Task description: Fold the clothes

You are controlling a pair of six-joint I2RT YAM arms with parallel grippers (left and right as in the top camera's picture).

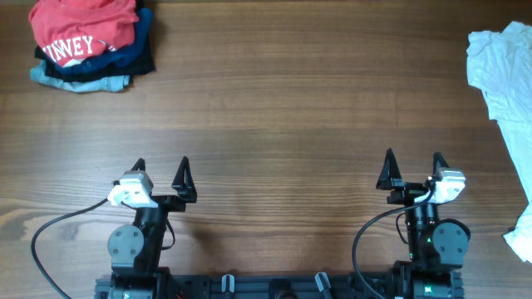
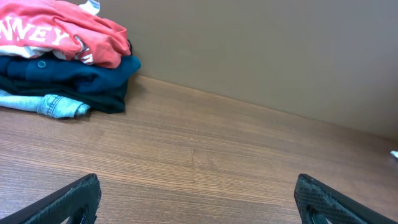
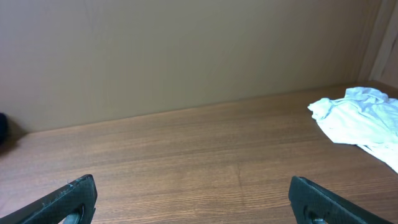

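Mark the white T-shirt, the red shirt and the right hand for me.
white T-shirt [image 1: 503, 71], overhead view, crumpled upper part.
red shirt [image 1: 83, 21], overhead view, plain cloth above the lettering.
right hand [image 1: 413, 158], overhead view, midway between its open fingertips.

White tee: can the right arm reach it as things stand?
Probably yes. The white tee lies crumpled at the right edge of the table, nearest the right gripper, only bare wood between; jaws open. Part runs off frame.
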